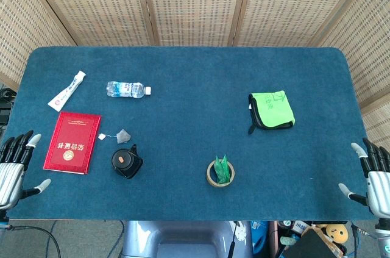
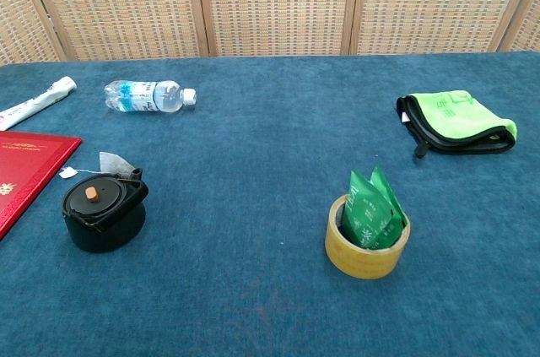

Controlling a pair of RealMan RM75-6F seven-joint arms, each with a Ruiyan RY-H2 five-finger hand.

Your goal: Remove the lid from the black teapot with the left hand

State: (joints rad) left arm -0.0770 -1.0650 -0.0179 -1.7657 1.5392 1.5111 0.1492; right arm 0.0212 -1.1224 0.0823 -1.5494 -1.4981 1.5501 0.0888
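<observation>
The black teapot (image 1: 127,163) (image 2: 104,210) sits near the table's front left, its lid (image 2: 94,195) on top with a small orange knob (image 1: 121,160). My left hand (image 1: 15,169) hangs at the table's left edge, fingers spread and holding nothing, well to the left of the teapot. My right hand (image 1: 374,175) is at the far right edge, also spread and holding nothing. Neither hand shows in the chest view.
A red booklet (image 1: 72,142) lies between the left hand and the teapot, a tea bag (image 1: 124,135) just behind the pot. Farther back are a toothpaste tube (image 1: 67,90) and a water bottle (image 1: 127,89). A tape roll holding green packets (image 1: 220,172) and a green cloth (image 1: 272,110) lie to the right.
</observation>
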